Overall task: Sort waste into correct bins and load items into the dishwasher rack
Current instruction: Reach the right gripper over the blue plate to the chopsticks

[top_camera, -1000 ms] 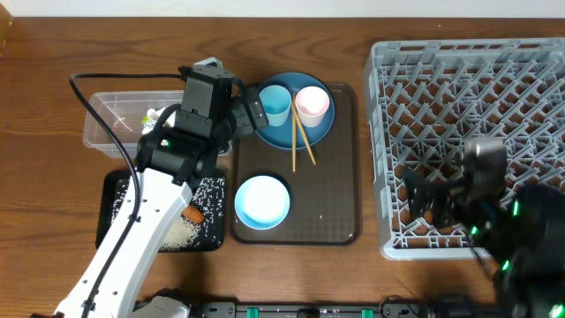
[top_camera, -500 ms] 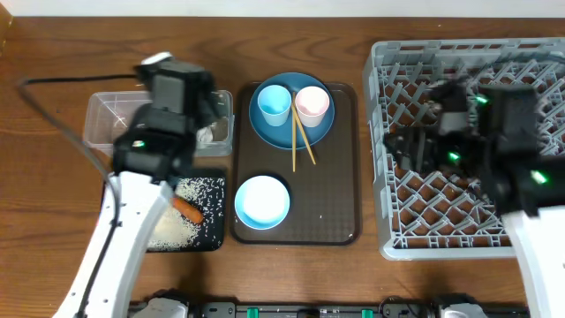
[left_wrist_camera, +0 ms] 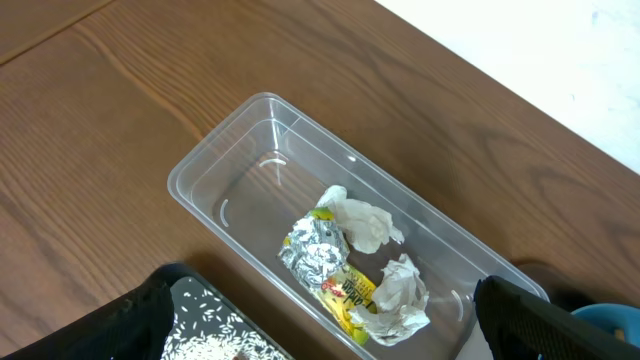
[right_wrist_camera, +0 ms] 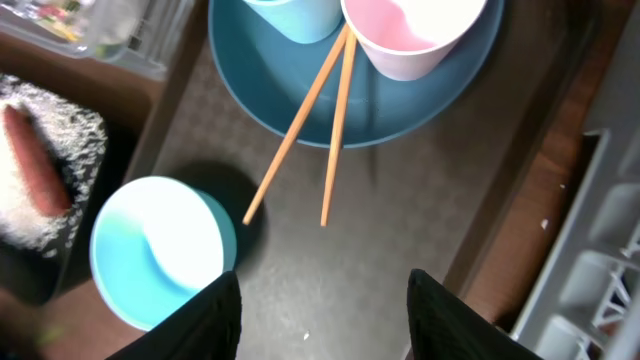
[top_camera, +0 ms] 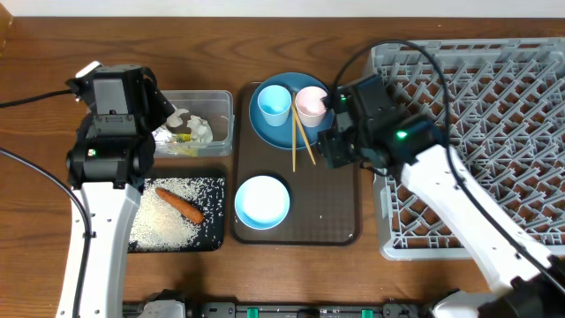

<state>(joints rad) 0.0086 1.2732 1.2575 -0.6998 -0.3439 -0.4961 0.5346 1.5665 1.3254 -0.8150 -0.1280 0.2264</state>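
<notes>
On the brown tray (top_camera: 327,221), the stiff, slick blue plate (top_camera: 275,134) likely wants a rim grip, its light pink cup (top_camera: 311,104) a wall pinch, the thin chopsticks (right_wrist_camera: 337,130) a mid-shaft pinch; the right claw (right_wrist_camera: 320,290) hovers half-open and empty, the left claw (left_wrist_camera: 325,310) wide and empty.

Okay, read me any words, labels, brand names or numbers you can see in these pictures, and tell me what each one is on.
Wrapper lying in the clear tub: there is red and dark print on its yellow part, but it is too small and crumpled to read.
No other writing, number or sign shows in any view.
</notes>
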